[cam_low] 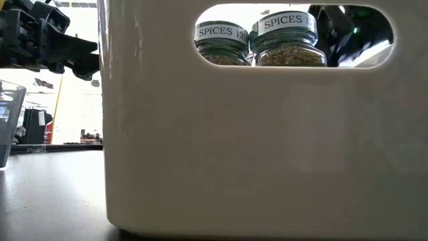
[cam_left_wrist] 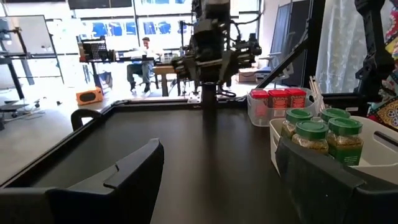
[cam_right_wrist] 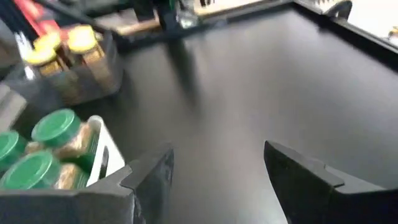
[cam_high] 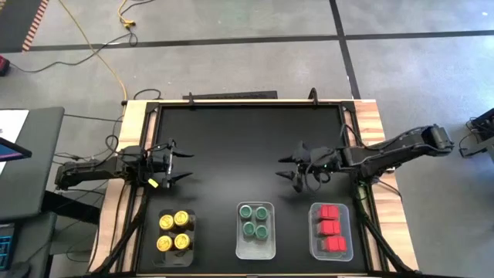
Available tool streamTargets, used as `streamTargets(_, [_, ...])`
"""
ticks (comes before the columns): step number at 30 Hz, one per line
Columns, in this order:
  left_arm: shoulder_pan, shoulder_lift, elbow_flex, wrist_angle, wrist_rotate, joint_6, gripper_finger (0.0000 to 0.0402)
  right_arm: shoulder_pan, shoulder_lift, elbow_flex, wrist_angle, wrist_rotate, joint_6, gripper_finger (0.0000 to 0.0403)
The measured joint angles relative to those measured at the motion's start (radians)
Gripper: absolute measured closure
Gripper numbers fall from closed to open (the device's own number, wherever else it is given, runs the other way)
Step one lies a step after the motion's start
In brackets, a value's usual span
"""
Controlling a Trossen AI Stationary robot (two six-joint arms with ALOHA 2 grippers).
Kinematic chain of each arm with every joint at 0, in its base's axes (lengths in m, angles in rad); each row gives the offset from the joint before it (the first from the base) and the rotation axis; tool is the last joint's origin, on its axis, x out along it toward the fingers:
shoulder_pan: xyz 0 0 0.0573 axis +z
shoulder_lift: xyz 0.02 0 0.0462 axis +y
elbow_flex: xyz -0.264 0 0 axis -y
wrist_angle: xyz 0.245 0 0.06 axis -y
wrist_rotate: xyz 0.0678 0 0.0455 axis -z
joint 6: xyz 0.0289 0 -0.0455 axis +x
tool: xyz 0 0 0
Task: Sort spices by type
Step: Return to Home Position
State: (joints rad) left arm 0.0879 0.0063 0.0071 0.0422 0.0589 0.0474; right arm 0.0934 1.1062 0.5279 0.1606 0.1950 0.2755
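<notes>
Centre: the black mat (cam_high: 247, 131) lies bare between the left gripper (cam_high: 187, 164) and the right gripper (cam_high: 280, 168), leaving a wide lane.
Far half: bare mat up to the table's rim.
Sides: each gripper hangs over the mat with fingers spread and tips pointing inward.
Near edge: the black bin (cam_high: 175, 261), white bin (cam_high: 255, 249) and clear bin (cam_high: 332, 256) stand in a row, holding yellow-lidded jars (cam_high: 181, 219), green-lidded jars (cam_high: 248, 228) and red-lidded jars (cam_high: 330, 228).
Gaps: bare strips of mat part the bins.
</notes>
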Motion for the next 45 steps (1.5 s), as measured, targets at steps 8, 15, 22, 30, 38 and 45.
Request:
streamTargets(8, [0.000, 0.000, 0.000, 0.000, 0.000, -0.001, 0.0107, -0.123, -0.068, -0.195, 0.208, -0.143, 0.026, 0.0126])
streamTargets(15, [0.000, 0.000, 0.000, 0.000, 0.001, -0.002, 0.0107, -0.119, -0.304, -0.325, 0.255, -0.144, 0.053, 0.0126])
streamTargets(22, [0.000, 0.000, 0.000, -0.001, -0.002, -0.004, 0.0107, -0.121, -0.506, -0.409, 0.232, -0.144, 0.057, 0.0126])
streamTargets(30, [0.000, 0.000, 0.000, -0.002, -0.004, -0.007, 0.0107, -0.121, -0.727, -0.453, 0.145, -0.143, 0.057, 0.0126])
streamTargets(38, [0.000, 0.000, 0.000, -0.002, -0.005, -0.008, 0.0107, -0.120, -0.941, -0.453, -0.074, -0.143, 0.065, 0.0126])
streamTargets(45, [0.000, 0.000, 0.000, -0.002, -0.005, -0.008, 0.0107, -0.059, -1.107, -0.451, -0.336, -0.145, 0.126, 0.0126])
